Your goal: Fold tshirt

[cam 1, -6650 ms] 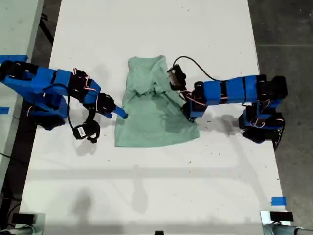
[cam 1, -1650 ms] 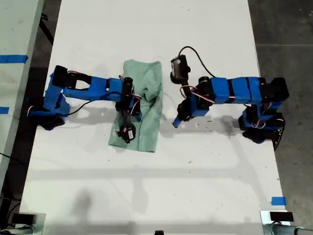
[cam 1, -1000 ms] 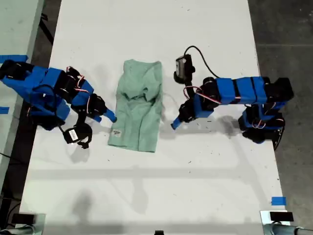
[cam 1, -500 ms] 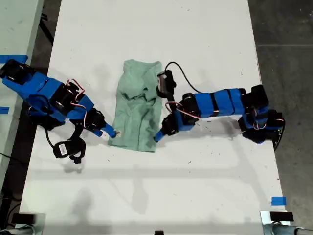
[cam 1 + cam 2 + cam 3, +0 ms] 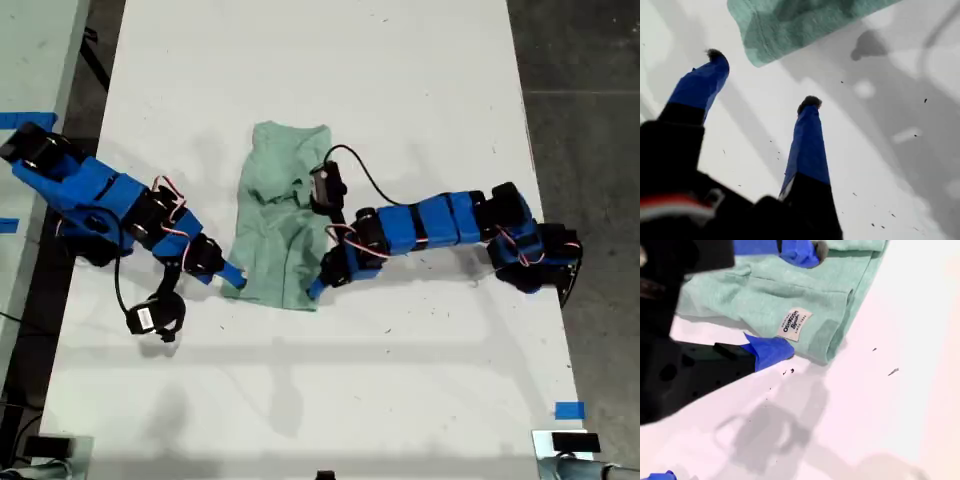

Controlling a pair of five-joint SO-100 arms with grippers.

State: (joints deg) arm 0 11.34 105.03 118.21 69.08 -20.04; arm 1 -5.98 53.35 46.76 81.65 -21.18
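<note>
The risk is an uneven fold. My first gripper (image 5: 761, 77) is spread open, and the corner of the tshirt (image 5: 800, 25) lies just ahead of its fingertips, not between them. If it closes here, I think it catches only the table (image 5: 400, 380) or a thin edge, and the cloth slips when lifted. My second gripper (image 5: 795, 300) is also open and straddles the other hem corner, one finger beside the label (image 5: 795, 323); it may pinch only the top layer. Both arms reach low and stretched toward the narrow, folded shirt between them.
</note>
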